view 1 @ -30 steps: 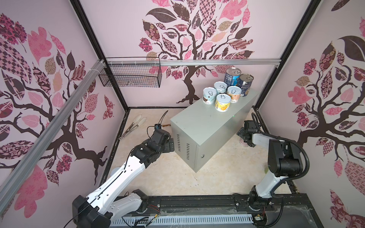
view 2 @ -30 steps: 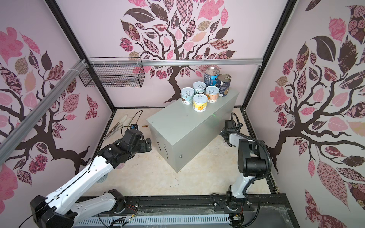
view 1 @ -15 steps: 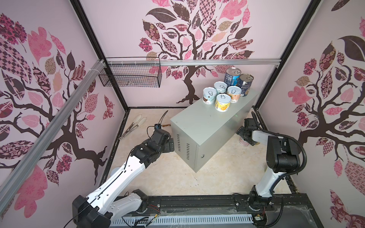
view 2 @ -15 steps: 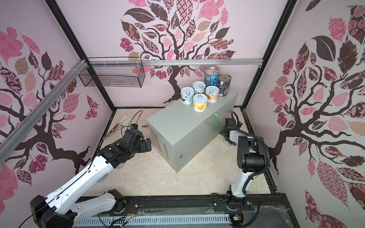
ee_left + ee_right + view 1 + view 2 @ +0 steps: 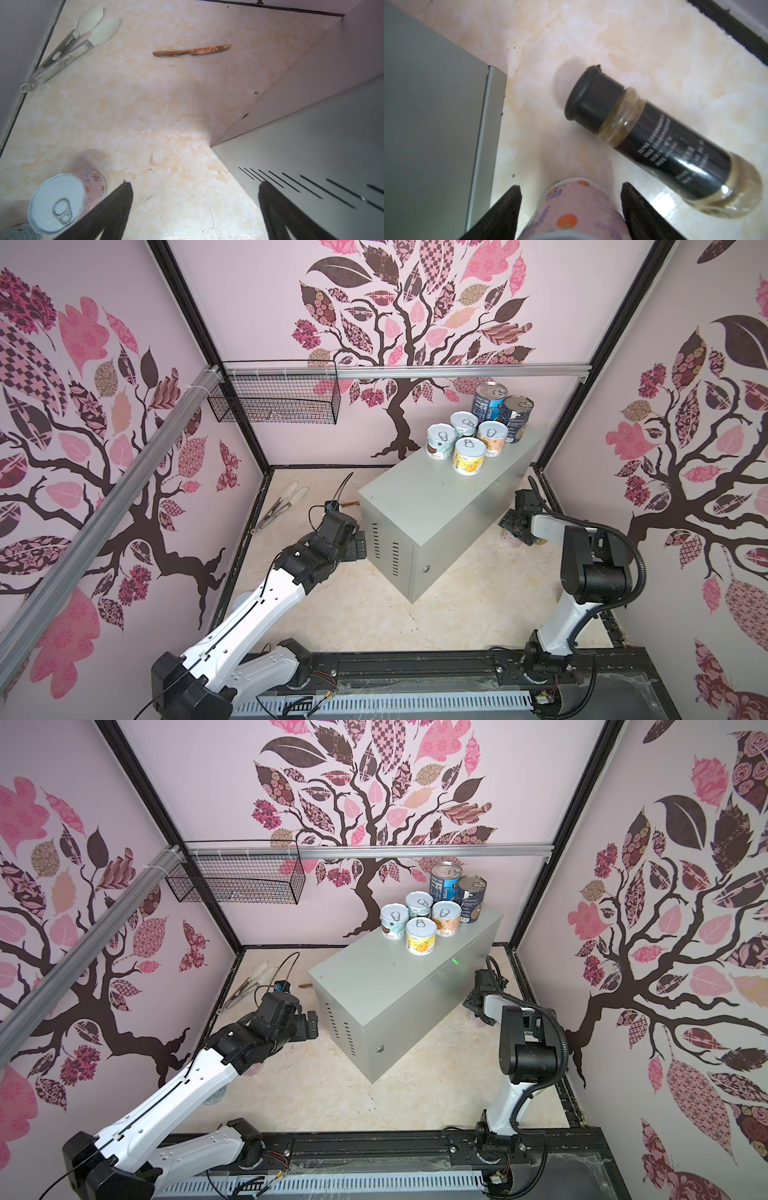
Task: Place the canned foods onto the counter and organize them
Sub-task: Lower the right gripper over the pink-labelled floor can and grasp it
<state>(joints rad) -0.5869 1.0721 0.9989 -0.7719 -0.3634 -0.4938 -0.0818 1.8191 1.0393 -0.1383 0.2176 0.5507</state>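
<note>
- Down low by the far end of the counter (image 5: 436, 506), the right gripper (image 5: 571, 185) has its 2 black fingers (image 5: 500, 218) either side of a pink can (image 5: 571, 212)
- That can stands upright on the floor (image 5: 145, 104), just off the counter's corner
- The tips are apart from the can, but lower down they sit tight against it, and I cannot tell whether they actually press on it
- Just past it, a spice jar (image 5: 664, 141) with a black cap lies on its side, apart from the counter
- The left gripper (image 5: 195, 185) hangs wide open with nothing between the fingers, right beside the counter's vented side
- Next to one of its fingers a second pink can (image 5: 58, 203) stands upright on the floor, pull-tab up
- Up top there are 6 cans grouped at the counter's far end: 4 short cans (image 5: 468, 455) in front and 2 tall dark cans (image 5: 489, 400) behind
- On the floor lie a copper-coloured knife (image 5: 191, 51) and, by the left wall, tongs (image 5: 79, 41)
- A wire basket (image 5: 274, 400) hangs from the rail on the back wall
</note>
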